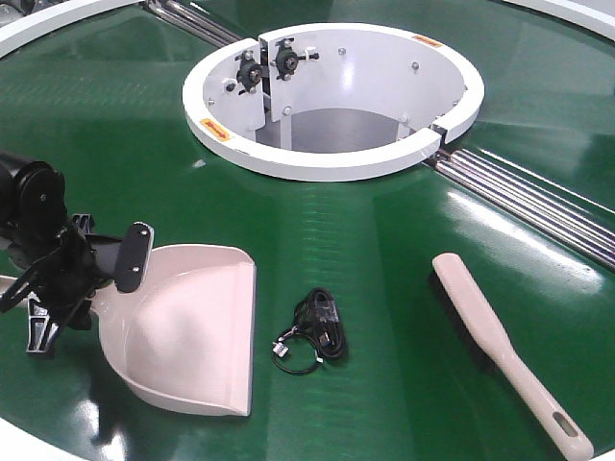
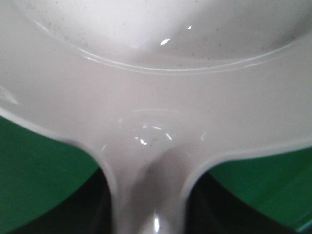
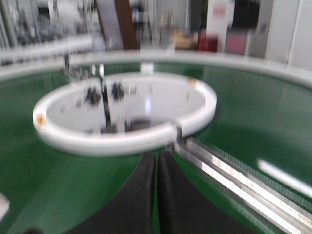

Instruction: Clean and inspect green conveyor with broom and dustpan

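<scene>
The beige dustpan [image 1: 192, 327] lies on the green conveyor [image 1: 384, 259] at front left, its flat lip toward the middle. My left gripper [image 1: 91, 293] is shut on the dustpan's handle. In the left wrist view the handle neck [image 2: 151, 195] runs between the dark fingers [image 2: 87, 209], and the scoop [image 2: 156, 73] fills the frame. The broom [image 1: 495, 341] lies at front right, bristles down, with no gripper near it. A small black cable bundle [image 1: 322, 327] rests between dustpan and broom. My right gripper [image 3: 157, 163] is shut on nothing, held above the belt [image 3: 58, 185] and facing the hub.
The white ring-shaped hub [image 1: 327, 163] opens in the belt's middle, and steel rollers [image 1: 538, 202] run from it to the right. Both show in the right wrist view: hub rim [image 3: 97, 144], rollers [image 3: 234, 175]. The white conveyor rim [image 1: 29, 442] runs along the front.
</scene>
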Controlling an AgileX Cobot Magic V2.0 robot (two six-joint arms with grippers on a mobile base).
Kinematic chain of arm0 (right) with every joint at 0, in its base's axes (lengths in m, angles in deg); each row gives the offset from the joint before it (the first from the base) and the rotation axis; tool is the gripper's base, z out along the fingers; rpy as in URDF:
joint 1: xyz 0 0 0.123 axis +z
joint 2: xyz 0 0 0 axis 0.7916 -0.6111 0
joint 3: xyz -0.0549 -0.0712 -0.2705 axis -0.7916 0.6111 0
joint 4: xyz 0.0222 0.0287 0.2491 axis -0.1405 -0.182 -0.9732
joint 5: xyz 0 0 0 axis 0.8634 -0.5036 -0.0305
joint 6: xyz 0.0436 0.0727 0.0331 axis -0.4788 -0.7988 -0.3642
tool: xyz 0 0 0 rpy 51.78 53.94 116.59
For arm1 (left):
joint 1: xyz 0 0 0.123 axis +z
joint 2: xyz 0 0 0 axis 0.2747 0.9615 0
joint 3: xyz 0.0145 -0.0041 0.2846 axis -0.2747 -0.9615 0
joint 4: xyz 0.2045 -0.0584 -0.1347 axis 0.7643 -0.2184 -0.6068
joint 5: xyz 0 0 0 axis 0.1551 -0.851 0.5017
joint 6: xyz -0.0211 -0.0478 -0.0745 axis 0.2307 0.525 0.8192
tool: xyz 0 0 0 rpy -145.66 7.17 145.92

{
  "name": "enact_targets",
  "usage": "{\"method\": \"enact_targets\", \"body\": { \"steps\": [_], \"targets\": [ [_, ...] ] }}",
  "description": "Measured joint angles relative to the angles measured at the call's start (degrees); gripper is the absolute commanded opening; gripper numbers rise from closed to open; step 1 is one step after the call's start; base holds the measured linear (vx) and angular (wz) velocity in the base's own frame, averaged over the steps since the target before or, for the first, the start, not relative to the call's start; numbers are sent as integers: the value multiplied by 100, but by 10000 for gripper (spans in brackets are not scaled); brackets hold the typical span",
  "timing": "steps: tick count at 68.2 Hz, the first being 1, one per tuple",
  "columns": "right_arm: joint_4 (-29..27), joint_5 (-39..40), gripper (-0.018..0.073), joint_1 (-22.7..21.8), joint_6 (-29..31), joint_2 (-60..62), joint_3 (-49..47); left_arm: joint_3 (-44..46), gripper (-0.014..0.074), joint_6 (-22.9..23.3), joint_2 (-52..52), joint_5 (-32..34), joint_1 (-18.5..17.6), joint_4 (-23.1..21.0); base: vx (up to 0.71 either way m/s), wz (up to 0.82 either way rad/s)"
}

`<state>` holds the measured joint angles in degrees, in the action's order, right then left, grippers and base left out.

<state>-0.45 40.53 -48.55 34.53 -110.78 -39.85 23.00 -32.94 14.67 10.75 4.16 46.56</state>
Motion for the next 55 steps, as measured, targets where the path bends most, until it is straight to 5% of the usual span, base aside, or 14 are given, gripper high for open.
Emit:
{"method": "enact_targets", "body": {
  "steps": [23, 44, 55],
  "targets": [
    [-172, -1056, 49, 0, 18, -968, -315, 0, -8, 0, 0, 0, 0, 0, 0, 0],
    [17, -3298, 419, 0, 240, -2313, -1598, 0, -8, 0, 0, 0, 0, -5, 0, 0],
    [-15, -3913, 520, 0, 325, -3001, -2020, 0, -8, 0, 0, 0, 0, -5, 0, 0]
  ]
}}
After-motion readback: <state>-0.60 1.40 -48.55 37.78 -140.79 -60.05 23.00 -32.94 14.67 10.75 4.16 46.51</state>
